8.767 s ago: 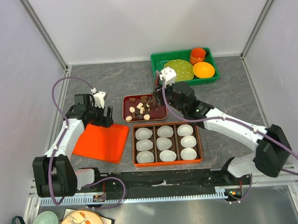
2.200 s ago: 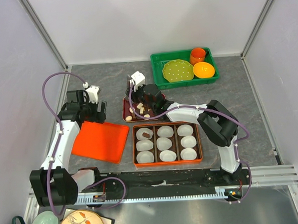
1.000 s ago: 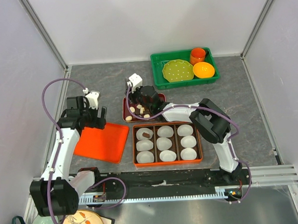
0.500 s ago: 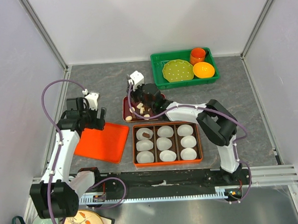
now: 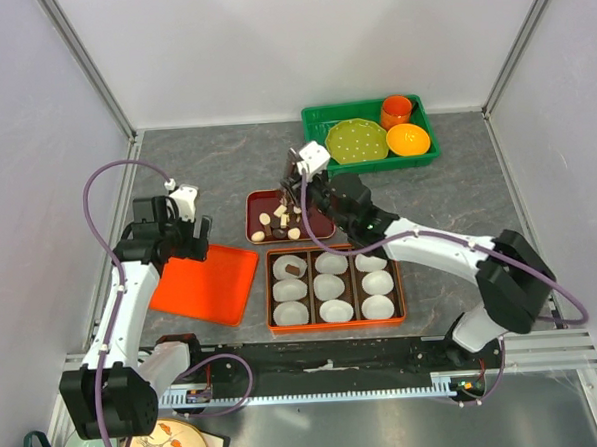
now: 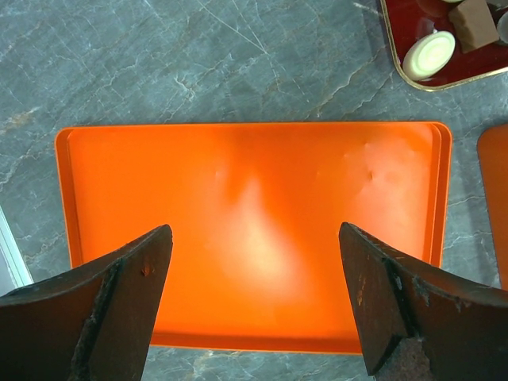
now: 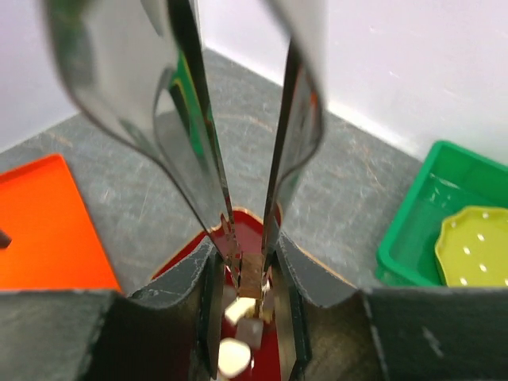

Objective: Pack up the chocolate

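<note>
Loose chocolate (image 5: 278,223), dark brown cubes and cream ovals, lies in a small red tray (image 5: 321,227). In front of it stands an orange box (image 5: 332,248) of nine white paper cups; the far left cup holds one brown cube (image 5: 291,271). My right gripper (image 5: 296,184) hangs over the tray's far right part. In the right wrist view it (image 7: 251,262) is shut on tongs that hold a brown cube (image 7: 251,276), above more pieces (image 7: 236,311). My left gripper (image 5: 184,239) is open and empty above a flat orange lid (image 5: 204,284), as the left wrist view (image 6: 254,238) shows.
A green bin (image 5: 314,143) at the back right holds a yellow-green plate (image 5: 356,140), an orange cup (image 5: 397,109) and an orange bowl (image 5: 407,139). Bowls and a patterned plate (image 5: 160,446) sit below the table's near edge. The left wrist view catches the tray's corner (image 6: 444,75).
My right gripper has taken a brown cube from the red tray with the tongs. One brown cube now lies in the far left cup. My left arm barely moved.
</note>
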Motion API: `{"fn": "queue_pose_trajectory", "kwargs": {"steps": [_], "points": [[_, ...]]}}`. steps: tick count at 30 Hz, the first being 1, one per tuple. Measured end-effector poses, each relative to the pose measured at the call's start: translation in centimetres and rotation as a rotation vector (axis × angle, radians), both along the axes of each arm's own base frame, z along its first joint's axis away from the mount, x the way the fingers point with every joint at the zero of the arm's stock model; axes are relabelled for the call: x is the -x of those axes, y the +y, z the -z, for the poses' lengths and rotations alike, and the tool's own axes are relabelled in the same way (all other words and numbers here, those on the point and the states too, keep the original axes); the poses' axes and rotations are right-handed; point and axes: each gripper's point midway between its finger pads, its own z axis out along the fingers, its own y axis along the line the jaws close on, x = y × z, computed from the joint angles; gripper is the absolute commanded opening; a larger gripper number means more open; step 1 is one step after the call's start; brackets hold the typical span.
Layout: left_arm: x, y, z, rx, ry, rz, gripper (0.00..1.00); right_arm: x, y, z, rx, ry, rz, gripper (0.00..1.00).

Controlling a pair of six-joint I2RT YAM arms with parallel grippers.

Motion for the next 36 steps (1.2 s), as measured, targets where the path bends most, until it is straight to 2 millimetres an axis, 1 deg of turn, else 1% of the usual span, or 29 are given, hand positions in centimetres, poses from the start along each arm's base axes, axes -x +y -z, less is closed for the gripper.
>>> {"fn": "queue_pose_trajectory", "kwargs": {"steps": [1, 4, 6, 10, 13, 18, 22, 25, 30, 36], "points": [[0.1, 0.0, 0.1, 0.0, 0.004, 0.0, 0.92, 0.7, -0.7, 0.1, 0.009, 0.008, 0.0, 0.33], [0.2, 0.0, 0.3, -0.002, 0.009, 0.001, 0.92, 2.3, -2.0, 0.2, 0.024, 0.022, -0.002, 0.33], [0.2, 0.0, 0.3, -0.002, 0.008, 0.002, 0.92, 3.8, -2.9, 0.1, 0.033, 0.03, -0.007, 0.33], [0.2, 0.0, 0.3, -0.004, 0.009, 0.003, 0.92, 6.4, -4.4, -0.4, 0.028, 0.039, -0.019, 0.33], [0.2, 0.1, 0.3, -0.006, 0.009, 0.003, 0.92, 7.8, -5.7, -0.4, 0.031, 0.047, -0.018, 0.33], [0.2, 0.1, 0.3, -0.007, 0.009, 0.003, 0.92, 9.7, -7.3, 0.6, 0.05, 0.077, -0.015, 0.33], [0.2, 0.1, 0.3, -0.007, 0.009, 0.003, 0.92, 10.6, -8.3, 2.1, 0.07, 0.111, -0.006, 0.33], [0.2, 0.1, 0.4, -0.007, 0.011, 0.003, 0.92, 10.9, -9.0, 3.1, 0.093, 0.133, 0.007, 0.33], [0.4, 0.1, 0.4, -0.006, 0.017, 0.003, 0.92, 11.0, -9.3, 3.6, 0.106, 0.148, 0.017, 0.33], [0.6, 0.1, 0.5, -0.007, 0.025, 0.003, 0.92, 11.5, -9.2, 4.0, 0.115, 0.162, 0.007, 0.34]]}}
